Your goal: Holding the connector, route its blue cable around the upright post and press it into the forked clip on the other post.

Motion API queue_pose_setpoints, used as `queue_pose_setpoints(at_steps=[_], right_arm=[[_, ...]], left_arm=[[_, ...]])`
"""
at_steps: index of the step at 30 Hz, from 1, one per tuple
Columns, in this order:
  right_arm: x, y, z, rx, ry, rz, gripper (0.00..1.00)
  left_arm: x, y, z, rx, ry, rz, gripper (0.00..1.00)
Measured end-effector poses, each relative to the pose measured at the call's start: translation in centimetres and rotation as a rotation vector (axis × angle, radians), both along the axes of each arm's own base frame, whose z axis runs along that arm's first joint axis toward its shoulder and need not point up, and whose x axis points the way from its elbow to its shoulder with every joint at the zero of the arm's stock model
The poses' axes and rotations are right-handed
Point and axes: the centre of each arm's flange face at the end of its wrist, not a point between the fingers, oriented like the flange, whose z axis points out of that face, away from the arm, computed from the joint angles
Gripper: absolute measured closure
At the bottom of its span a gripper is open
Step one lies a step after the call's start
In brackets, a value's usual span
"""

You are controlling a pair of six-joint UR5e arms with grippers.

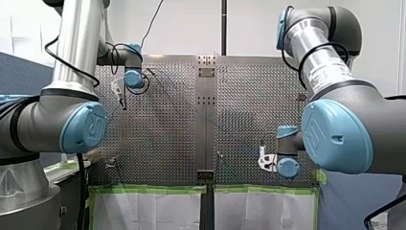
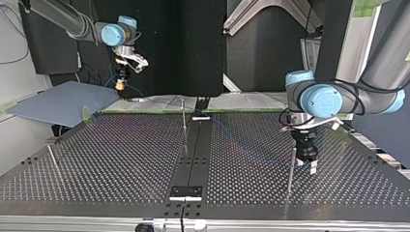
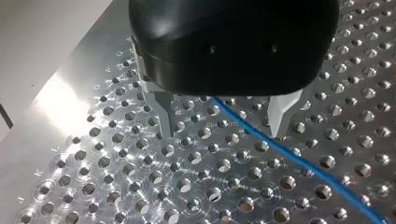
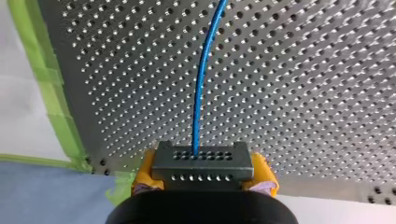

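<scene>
My right gripper is shut with its yellow pads on a black connector that has rows of small holes. The blue cable leaves the connector and runs away over the perforated plate. In the top view my right gripper hangs above the table's far left edge. My left gripper stands open just above the plate, and the blue cable lies slanting between its metal fingers without being pinched. In the top view my left gripper is beside a thin upright post.
A second thin post stands near the dark centre strip, a third post near the top view's left edge. Green tape marks the plate's near edge in the front view. A grey board lies beyond the plate's corner.
</scene>
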Motion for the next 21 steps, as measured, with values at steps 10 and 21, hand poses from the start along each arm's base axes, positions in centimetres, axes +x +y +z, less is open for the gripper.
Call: queue_pose_setpoints(at_steps=[10,21], right_arm=[[0.1,-0.7,-3.8,0.019,0.004,0.003,1.00],[1.5,0.8,-8.8,0.079,0.051,0.095,1.00]], left_arm=[[0.0,0.0,0.0,0.000,0.000,-0.001,0.00],[0.0,0.0,0.0,0.000,0.001,0.001,0.00]])
